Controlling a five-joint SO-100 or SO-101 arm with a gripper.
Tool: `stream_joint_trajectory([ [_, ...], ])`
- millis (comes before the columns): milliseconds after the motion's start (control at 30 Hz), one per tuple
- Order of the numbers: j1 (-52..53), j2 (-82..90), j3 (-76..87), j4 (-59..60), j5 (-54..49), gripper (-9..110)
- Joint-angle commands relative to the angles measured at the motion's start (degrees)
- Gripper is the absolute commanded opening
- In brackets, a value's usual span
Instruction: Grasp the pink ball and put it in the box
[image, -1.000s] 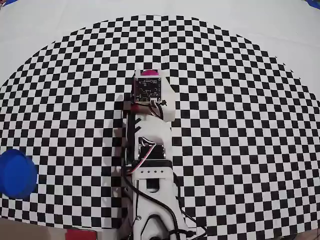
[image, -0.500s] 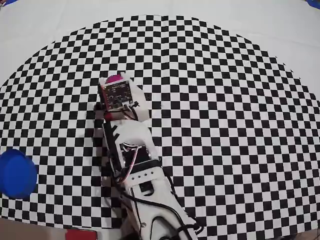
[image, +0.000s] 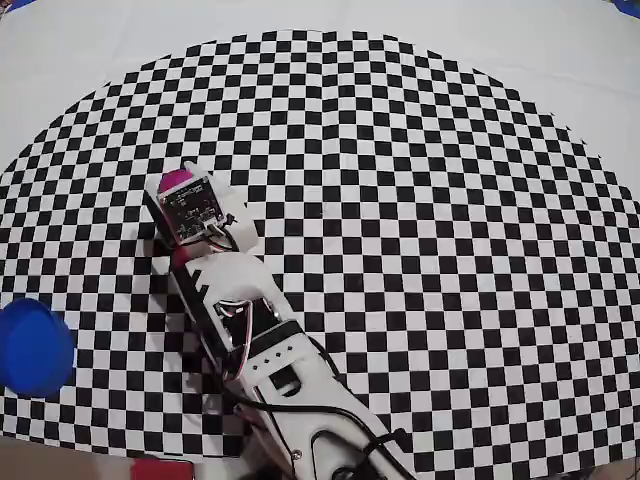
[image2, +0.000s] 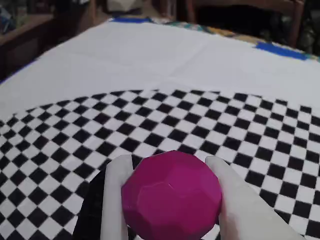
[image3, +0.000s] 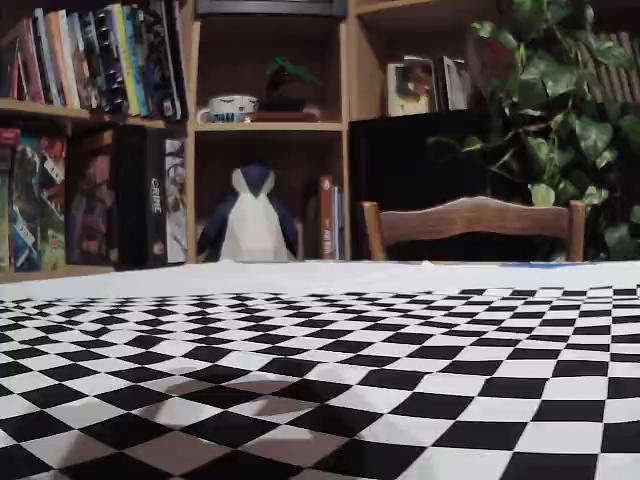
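Currently gripper (image2: 170, 200) is clamping the pink ball (image2: 171, 196) between both fingers, carrying it above the checkered mat (image: 450, 200). Grasp done; drop into the box (image: 33, 347) at overhead-view left edge remaining.

**Checkered table before a bookshelf wall**

In the fixed view, the lower half of the frame is filled by a black-and-white checkered mat (image3: 330, 400) laid on a white tablecloth (image3: 300, 275). Wooden bookshelves (image3: 270, 126) are seen across the upper frame, with books (image3: 90, 60) at upper left, a mug (image3: 232, 108) on the middle shelf and a plush penguin (image3: 250, 218) below it. A wooden chair back (image3: 475, 222) is seen at centre right, and a leafy plant (image3: 570, 110) at upper right. The shelves are dimly lit.
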Motion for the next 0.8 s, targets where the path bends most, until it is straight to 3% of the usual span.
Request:
stream_joint_trajectory([
  [0,-2.0,1.2,-2.6,-0.3,0.7,0],
  [767,-14.0,0.7,-3.6,0.0,1.1,0],
])
